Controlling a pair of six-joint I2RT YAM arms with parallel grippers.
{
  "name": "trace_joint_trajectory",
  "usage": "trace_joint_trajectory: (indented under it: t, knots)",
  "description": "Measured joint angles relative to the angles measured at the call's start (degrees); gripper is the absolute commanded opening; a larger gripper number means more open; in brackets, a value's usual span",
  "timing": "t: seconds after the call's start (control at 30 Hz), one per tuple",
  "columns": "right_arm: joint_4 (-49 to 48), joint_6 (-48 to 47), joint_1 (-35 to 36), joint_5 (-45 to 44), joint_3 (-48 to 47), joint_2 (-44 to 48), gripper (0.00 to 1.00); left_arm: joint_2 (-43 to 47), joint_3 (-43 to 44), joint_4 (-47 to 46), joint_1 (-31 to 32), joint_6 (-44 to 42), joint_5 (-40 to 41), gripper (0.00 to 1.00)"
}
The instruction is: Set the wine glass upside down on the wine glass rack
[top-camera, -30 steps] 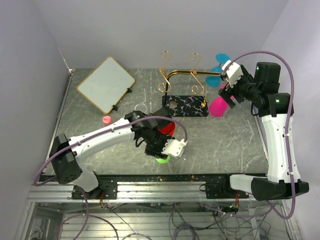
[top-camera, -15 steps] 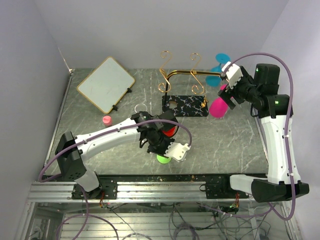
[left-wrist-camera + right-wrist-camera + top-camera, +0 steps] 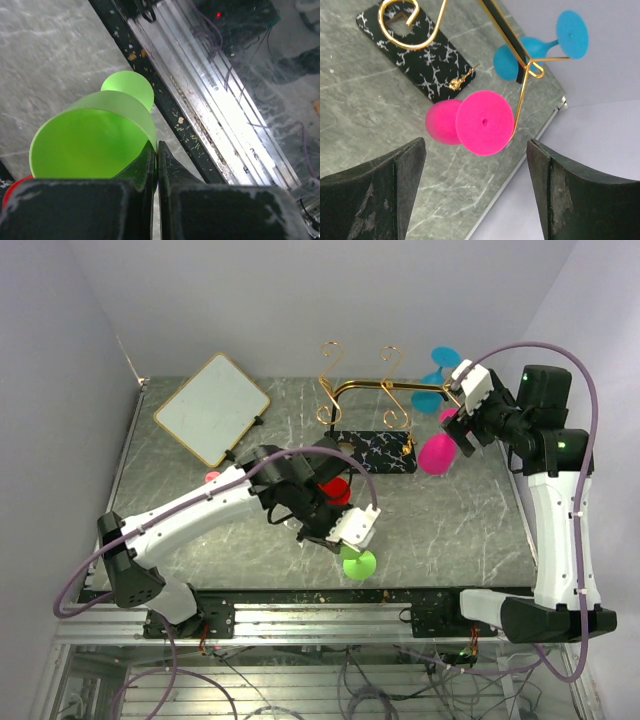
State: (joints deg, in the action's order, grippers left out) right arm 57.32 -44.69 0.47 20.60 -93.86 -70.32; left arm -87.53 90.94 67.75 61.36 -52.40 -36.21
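Now the left gripper [image 3: 156, 156] pinches the green wine glass [image 3: 90, 142] by its rim near the table's [image 3: 450, 530] front edge, well apart from the rack [image 3: 372, 388]; right gripper [image 3: 458, 428] gapes wide beside a pink glass [image 3: 485, 122].

White-shelled arms [image 3: 200, 508] with black joints, looping purple cables [image 3: 530, 344], black-fingered right gripper [image 3: 476, 192].

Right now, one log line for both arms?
left gripper: shut on green glass | right gripper: open | pink glass: on rack
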Motion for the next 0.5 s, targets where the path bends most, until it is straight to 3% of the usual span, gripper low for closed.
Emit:
trace_joint_trajectory:
  t: [0.17,0.5]
  knots:
    - [-0.39,1.46,-1.22,4.57,-3.23,-0.31,0.77,1.79,5.29,0.85,-4.5,1.79,-7.06,0.07]
    - [-5.99,10.88,-1.44,20.0,-3.8,-3.17,0.75,10.1,9.44,-1.99,-21.44,8.76,-19.34,0.07]
